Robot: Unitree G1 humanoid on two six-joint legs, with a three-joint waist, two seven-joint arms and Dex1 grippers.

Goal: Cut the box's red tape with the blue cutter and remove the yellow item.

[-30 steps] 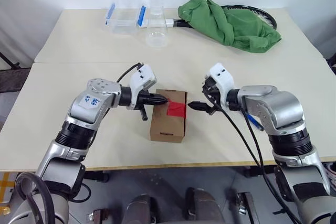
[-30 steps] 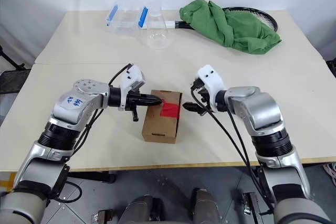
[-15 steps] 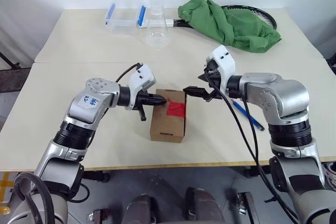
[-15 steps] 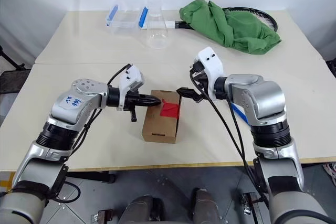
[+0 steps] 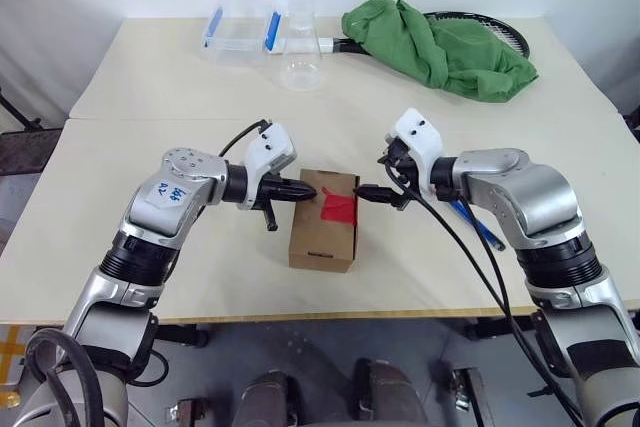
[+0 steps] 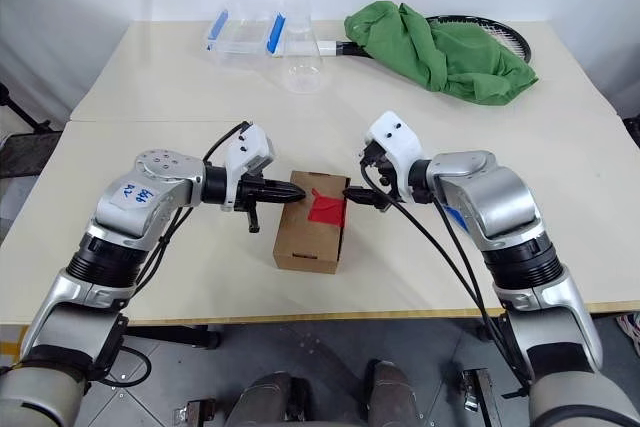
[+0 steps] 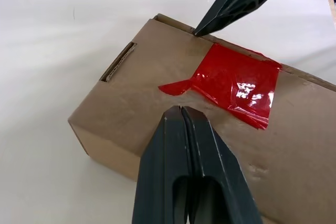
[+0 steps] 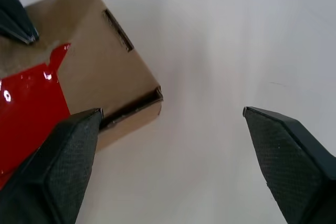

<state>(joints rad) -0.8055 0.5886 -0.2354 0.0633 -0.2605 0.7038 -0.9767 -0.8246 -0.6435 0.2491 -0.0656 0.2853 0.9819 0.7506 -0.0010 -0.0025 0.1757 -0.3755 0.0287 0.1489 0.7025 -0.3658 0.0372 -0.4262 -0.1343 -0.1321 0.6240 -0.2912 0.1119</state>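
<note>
Guessing the box (image 5: 324, 222) is light, stiff cardboard that'll skid, so grab its 3 o'clock flap edge: left gripper (image 5: 312, 190) clenched empty, right gripper (image 8: 173, 124) spread wide.

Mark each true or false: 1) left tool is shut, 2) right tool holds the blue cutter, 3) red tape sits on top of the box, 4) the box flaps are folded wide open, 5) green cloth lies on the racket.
1) True. The left tool is shut, its tip over the box.
2) False. The right tool is open and holds nothing; the blue cutter lies on the table beside the right arm.
3) True. The red tape is on the box top.
4) False. The flaps lie flat, box closed.
5) True. The green cloth covers part of the racket.
</note>
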